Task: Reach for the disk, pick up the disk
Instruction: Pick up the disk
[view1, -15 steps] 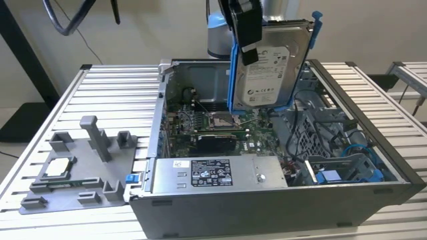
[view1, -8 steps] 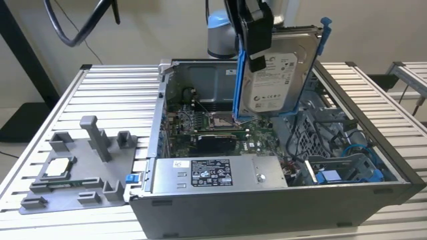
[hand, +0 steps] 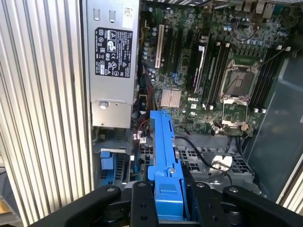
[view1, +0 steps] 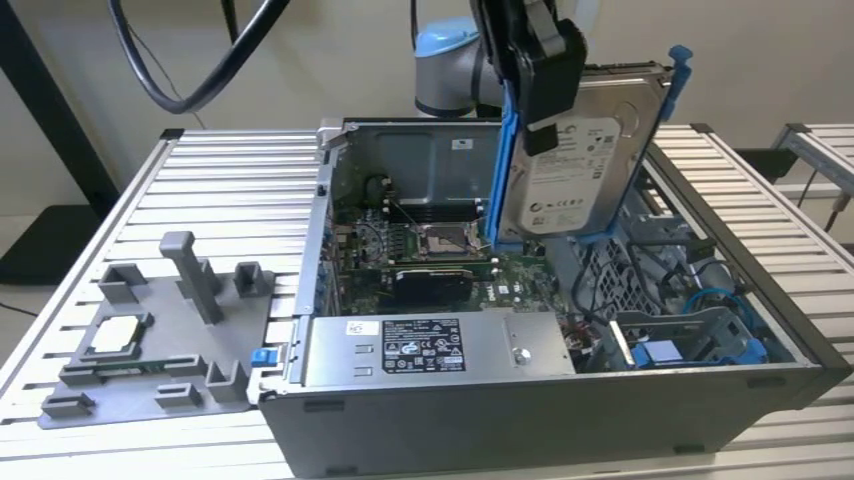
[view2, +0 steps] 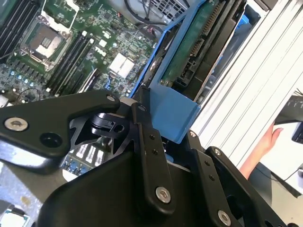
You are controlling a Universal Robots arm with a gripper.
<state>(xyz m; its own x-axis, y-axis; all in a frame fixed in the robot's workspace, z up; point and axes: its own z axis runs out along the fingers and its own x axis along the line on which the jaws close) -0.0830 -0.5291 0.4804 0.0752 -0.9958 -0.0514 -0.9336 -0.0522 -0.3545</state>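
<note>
A: where's the disk (view1: 577, 165) rn?

B: up in the air over the open computer case (view1: 534, 400), standing on edge, label facing the cam in the exterior view. gripper (view1: 541, 70) is clamped on its upper edge, fingers (hand: 142, 201) shut on the blue bracket (hand: 165, 161).

A: arm pose?

B: comes down from above, pointing down at the motherboard (hand: 213, 71).

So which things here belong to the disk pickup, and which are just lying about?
Part of the job:
- disk in its blue bracket, held upright above the open computer case
- pincer, shut on the bracket's end

Lying about:
- grey holder tray on the table
- small chip on that tray
- power supply box
</note>
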